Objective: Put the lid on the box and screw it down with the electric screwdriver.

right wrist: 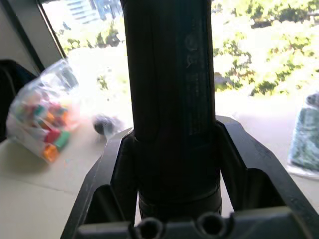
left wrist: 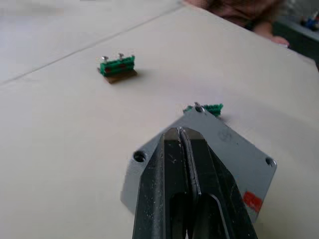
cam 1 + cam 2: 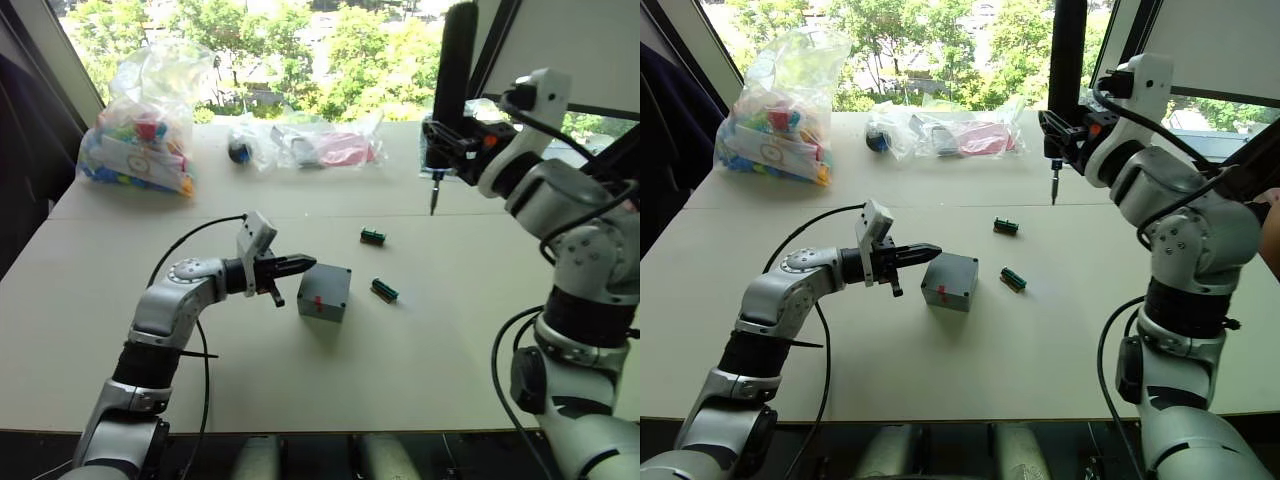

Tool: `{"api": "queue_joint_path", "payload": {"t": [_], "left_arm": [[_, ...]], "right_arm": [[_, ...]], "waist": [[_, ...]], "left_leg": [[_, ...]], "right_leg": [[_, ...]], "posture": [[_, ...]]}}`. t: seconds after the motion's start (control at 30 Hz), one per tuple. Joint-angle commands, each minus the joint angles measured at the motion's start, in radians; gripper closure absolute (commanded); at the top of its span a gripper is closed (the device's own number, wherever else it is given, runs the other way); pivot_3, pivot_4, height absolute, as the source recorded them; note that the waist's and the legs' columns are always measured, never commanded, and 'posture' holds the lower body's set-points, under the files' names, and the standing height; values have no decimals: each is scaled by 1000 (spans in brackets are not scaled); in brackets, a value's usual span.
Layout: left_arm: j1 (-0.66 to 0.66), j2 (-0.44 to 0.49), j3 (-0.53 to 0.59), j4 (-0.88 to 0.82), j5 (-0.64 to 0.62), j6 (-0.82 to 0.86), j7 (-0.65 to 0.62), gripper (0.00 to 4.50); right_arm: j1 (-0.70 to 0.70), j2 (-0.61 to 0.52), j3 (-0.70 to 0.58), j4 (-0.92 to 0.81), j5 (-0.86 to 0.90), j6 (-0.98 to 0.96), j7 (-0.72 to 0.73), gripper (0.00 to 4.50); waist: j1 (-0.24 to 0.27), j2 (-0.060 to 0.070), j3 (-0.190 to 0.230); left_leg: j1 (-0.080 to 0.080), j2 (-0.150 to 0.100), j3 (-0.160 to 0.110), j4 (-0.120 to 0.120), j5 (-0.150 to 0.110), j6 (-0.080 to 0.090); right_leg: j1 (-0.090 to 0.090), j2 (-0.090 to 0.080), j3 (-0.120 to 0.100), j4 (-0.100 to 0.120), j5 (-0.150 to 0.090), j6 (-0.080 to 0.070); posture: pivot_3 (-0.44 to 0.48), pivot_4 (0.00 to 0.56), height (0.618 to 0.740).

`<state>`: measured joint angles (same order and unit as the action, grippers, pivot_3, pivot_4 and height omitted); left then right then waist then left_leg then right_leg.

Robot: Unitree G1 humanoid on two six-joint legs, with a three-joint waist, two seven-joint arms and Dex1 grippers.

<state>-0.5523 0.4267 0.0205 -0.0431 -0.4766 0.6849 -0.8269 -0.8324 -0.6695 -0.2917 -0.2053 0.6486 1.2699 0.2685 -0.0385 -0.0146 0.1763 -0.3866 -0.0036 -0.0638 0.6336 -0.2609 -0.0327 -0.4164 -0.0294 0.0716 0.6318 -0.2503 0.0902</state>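
Observation:
The grey box (image 3: 320,300), red mark on its near side, sits mid-table with the flat lid (image 2: 227,147) lying on top; holes show at the lid's corners. My left gripper (image 3: 308,263) is shut and empty, its tips over the lid's left edge; touching or not, I cannot tell. My right gripper (image 3: 447,140) is raised over the far right of the table, shut on the electric screwdriver (image 3: 456,70). The tool stands upright with its metal bit (image 3: 434,197) pointing down, well away from the box.
Two small green blocks (image 3: 373,236) (image 3: 384,290) lie right of the box. A bag of coloured pieces (image 3: 140,135) and clear bags (image 3: 320,148) line the far edge. A person's hand (image 2: 239,11) rests at the table's right side.

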Motion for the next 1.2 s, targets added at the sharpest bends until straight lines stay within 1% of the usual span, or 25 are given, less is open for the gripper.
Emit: {"api": "queue_joint_path", "payload": {"t": [0.03,0.07,0.1,0.17,0.2,0.27,0.37,0.5,0.6,0.7,0.83,0.87,0.9,0.97,1.0,1.1,1.13,1.2], "left_arm": [[-33,36,41,-126,-82,67,-4,4500],[-28,65,32,-144,-116,107,-47,4500],[-15,105,10,-171,-120,120,-87,4500],[25,189,-52,-234,-79,101,-141,4500],[38,213,-73,-255,-61,86,-148,4500],[74,255,-113,-290,-25,50,-162,4500],[119,250,-120,-307,-19,43,-130,4500],[163,235,-88,-325,-31,55,-86,4500],[175,238,-79,-320,-24,41,-68,4500],[169,237,-62,-298,-29,38,-56,4500],[158,236,-52,-282,-39,42,-51,4500],[150,237,-43,-271,-45,49,-51,4500],[136,239,-31,-250,-50,57,-48,4500],[114,247,-15,-208,-49,60,-45,4500],[105,252,-12,-181,-39,52,-44,4500],[88,258,-2,-122,-26,40,-48,4500],[83,257,-1,-108,-25,39,-48,4500],[80,267,-25,-76,2,19,-57,4500]], "right_arm": [[20,-113,10,48,28,128,88,2560],[15,-120,-11,86,48,181,106,2560],[23,-158,4,131,58,205,153,2560],[42,-249,94,231,54,266,236,2560],[47,-280,134,259,42,267,258,2560],[45,-286,175,319,14,246,274,2560],[62,-288,241,378,-35,216,281,2560],[101,-296,295,388,-78,197,289,2560],[126,-285,305,389,-107,174,285,2560],[150,-256,301,393,-138,138,264,2560],[170,-246,305,396,-172,100,261,2560],[187,-253,317,387,-188,73,261,1674],[195,-255,313,376,-199,48,256,1585],[183,-251,286,359,-207,14,254,845],[159,-246,265,354,-207,8,248,616],[102,-254,246,319,-199,9,262,616],[94,-264,253,301,-203,-7,274,616],[75,-282,272,238,-194,-45,325,616]], "waist": [[0,0,0],[-2,1,0],[-7,3,1],[-9,5,2],[-8,5,2],[-5,5,2],[-6,5,3],[-5,5,4],[-5,5,4],[-6,4,4],[-7,3,5],[-7,3,5],[-6,3,5],[-6,3,5],[-6,3,5],[-8,4,6],[-8,4,6],[-6,4,6]], "left_leg": [[-4,-1,0,-1,0,0],[-6,-1,1,-1,0,0],[-6,-1,2,-2,0,0],[-7,-2,6,-4,-1,2],[-7,-2,6,-4,-3,5],[-7,-1,5,-4,-4,7],[-7,-1,6,-3,-4,7],[-7,-1,6,0,-4,7],[-7,-1,6,2,-4,6],[-7,-1,6,4,-4,6],[-7,-1,6,7,-4,6],[-7,-1,6,8,-4,6],[-7,-1,6,11,-4,6],[-6,-1,6,13,-4,6],[-7,-1,6,14,-4,6],[-7,-1,7,14,-4,6],[-7,-1,8,13,-4,6],[-7,-1,7,12,-4,7]], "right_leg": [[-4,0,0,-1,1,1],[-6,-1,0,-1,1,2],[-8,-2,1,0,1,2],[-11,-1,4,0,1,3],[-12,0,4,-1,1,2],[-12,1,4,-1,1,2],[-12,2,4,-1,1,2],[-11,2,4,-1,1,1],[-10,2,4,0,1,1],[-9,2,4,0,2,2],[-8,3,4,0,3,1],[-7,3,4,0,4,1],[-6,3,4,0,4,1],[-4,3,4,0,4,1],[-3,2,4,0,3,2],[-4,2,5,-1,3,2],[-4,2,5,-1,5,1],[-5,3,4,0,7,4]], "posture": [[0,150,740],[0,150,740],[0,150,740],[0,150,740],[0,150,740],[0,150,740],[0,150,740],[0,150,740],[0,150,740],[0,150,740],[0,150,740],[0,150,740],[0,150,740],[0,150,740],[0,150,740],[0,150,740],[0,150,740],[0,150,740]]}}
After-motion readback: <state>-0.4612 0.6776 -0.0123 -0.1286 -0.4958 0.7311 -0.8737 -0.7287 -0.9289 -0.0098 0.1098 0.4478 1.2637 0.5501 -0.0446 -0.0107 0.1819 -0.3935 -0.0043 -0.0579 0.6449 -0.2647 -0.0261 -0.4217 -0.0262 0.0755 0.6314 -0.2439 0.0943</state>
